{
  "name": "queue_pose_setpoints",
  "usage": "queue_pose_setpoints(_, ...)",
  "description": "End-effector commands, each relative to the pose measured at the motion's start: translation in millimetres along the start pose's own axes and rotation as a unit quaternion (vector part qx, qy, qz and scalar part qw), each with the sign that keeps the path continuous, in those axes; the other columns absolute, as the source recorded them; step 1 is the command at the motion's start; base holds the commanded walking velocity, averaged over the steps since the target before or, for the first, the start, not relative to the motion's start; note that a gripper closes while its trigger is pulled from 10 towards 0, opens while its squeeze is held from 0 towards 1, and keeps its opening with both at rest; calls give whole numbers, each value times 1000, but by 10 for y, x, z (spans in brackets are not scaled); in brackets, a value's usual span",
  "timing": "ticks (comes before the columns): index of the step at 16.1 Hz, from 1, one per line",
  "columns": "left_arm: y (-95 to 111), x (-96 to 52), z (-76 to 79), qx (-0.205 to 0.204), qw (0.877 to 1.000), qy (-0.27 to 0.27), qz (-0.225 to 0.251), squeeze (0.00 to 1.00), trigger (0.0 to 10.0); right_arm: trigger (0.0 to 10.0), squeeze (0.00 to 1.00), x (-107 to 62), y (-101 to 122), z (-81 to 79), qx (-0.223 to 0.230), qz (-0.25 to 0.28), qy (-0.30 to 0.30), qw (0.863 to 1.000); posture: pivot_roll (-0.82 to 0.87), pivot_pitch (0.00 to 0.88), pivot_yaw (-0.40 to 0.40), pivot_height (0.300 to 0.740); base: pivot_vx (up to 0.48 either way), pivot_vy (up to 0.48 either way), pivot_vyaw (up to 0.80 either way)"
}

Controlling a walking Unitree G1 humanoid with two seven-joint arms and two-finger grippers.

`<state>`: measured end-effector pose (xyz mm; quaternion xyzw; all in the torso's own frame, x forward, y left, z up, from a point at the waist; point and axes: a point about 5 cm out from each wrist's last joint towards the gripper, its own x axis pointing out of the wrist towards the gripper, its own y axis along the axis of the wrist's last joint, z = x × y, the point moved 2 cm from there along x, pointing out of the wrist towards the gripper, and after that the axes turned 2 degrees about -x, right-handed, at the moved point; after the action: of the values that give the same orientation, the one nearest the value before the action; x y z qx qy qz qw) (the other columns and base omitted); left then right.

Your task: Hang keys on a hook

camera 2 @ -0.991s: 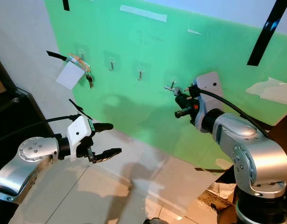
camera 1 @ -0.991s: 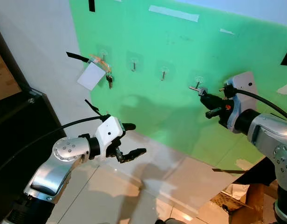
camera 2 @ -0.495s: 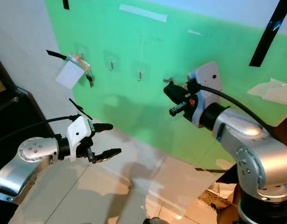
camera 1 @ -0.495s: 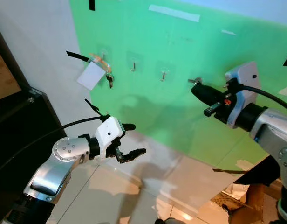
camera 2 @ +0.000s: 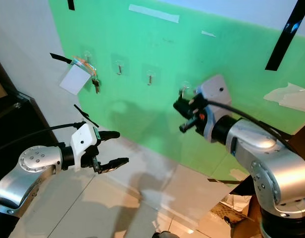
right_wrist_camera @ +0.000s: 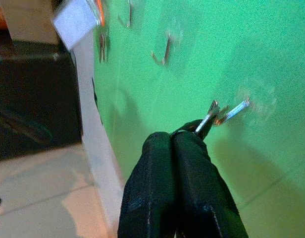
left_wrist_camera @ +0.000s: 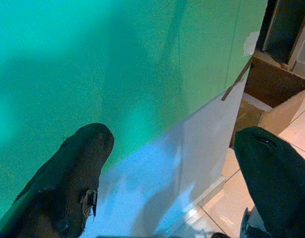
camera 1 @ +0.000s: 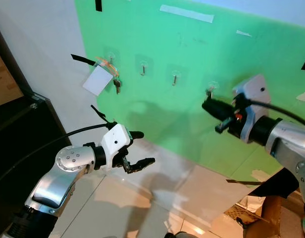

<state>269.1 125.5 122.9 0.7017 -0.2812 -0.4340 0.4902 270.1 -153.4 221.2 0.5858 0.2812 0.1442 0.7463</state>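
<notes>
A green board (camera 1: 192,54) on the wall carries a row of small clear hooks. The leftmost hook holds a key set (camera 1: 116,86) with a white card (camera 1: 96,80). Two bare hooks (camera 1: 142,68) (camera 1: 174,78) follow. My right gripper (camera 1: 208,105) is shut just below the fourth hook (camera 1: 210,90). In the right wrist view a small metal key ring (right_wrist_camera: 208,119) sticks out of the closed fingers (right_wrist_camera: 162,148), next to that hook (right_wrist_camera: 235,110). My left gripper (camera 1: 144,148) hangs open and holds nothing, low in front of the wall.
A black cabinet (camera 1: 16,134) stands at the left. A cardboard box (camera 1: 254,210) and scraps lie on the tiled floor at the lower right. Strips of black tape (camera 2: 287,29) and white tape (camera 1: 185,13) are stuck on the board.
My right gripper shifted a little sideways near the fourth hook and now sits just below it. The left arm has not moved.
</notes>
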Motion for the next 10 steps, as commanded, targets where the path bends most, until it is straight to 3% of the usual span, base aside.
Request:
queue_pose_setpoints(1,14,-11,7,9,1000,0,-1,0,10000,10000,0,-10,-20,8,-3,-9,-2,1000,-14,0,-52,740,0,0,0)
queue_pose_setpoints(4,19,-4,1,11,1000,0,-2,0,10000,10000,0,24,-21,49,-1,-7,-16,1000,-17,0,-49,740,0,0,0)
queue_pose_setpoints(7,20,4,-7,11,1000,1,-2,0,10000,10000,0,0,-7,-47,-13,-3,26,1000,-15,0,-51,740,0,0,0)
queue_pose_setpoints(10,26,17,-21,12,1000,5,-1,0,10000,10000,0,22,-187,-2,-24,-52,11,998,-17,0,-55,740,0,0,0)
